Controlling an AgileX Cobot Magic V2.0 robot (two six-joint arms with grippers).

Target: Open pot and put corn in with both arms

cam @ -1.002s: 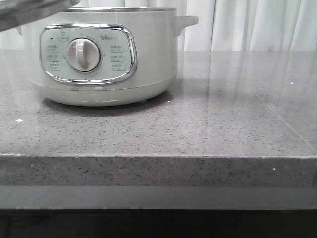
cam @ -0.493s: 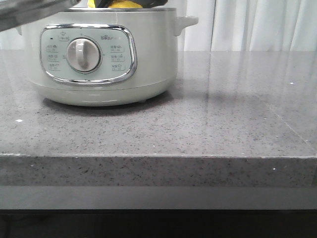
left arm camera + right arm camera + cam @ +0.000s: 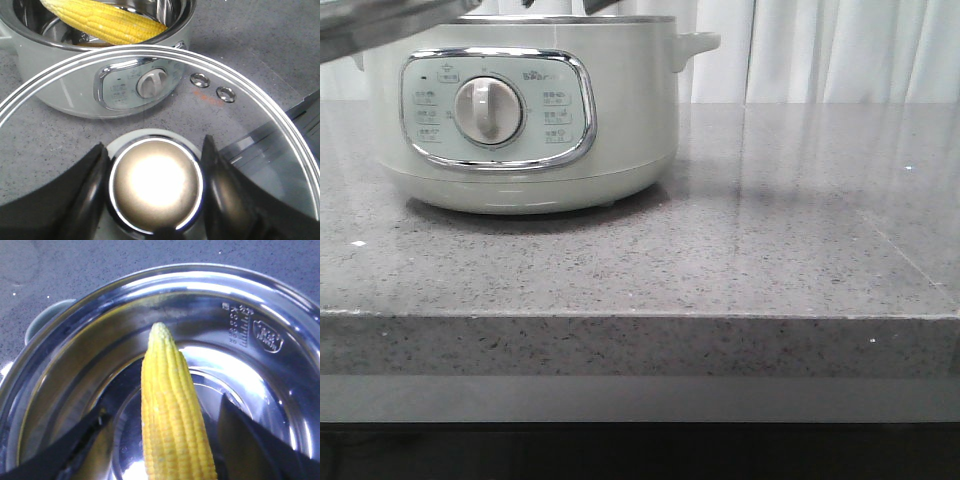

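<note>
The pale grey-green pot (image 3: 620, 110) stands uncovered at the back left of the counter. My left gripper (image 3: 154, 145) is shut on the shiny knob (image 3: 155, 185) of the glass lid (image 3: 240, 130) and holds the lid in the air in front and to the left of the pot (image 3: 30, 55). The lid's edge shows in the front view (image 3: 380, 20). The yellow corn (image 3: 172, 430) lies inside the steel bowl (image 3: 250, 300), its tip leaning toward the wall. It also shows in the left wrist view (image 3: 105, 20). My right gripper (image 3: 162, 407) is open astride the corn, with gaps on both sides.
The pot has a side handle (image 3: 705, 42) on its right. The grey speckled counter (image 3: 770, 230) stretches to the right of the pot and ends at a front edge (image 3: 640, 315). White curtains (image 3: 840, 50) hang behind.
Half a second ago the corn, held in my right gripper, showed above the pot's rim. Now it has dropped out of the front view into the pot. The lid has stayed put.
</note>
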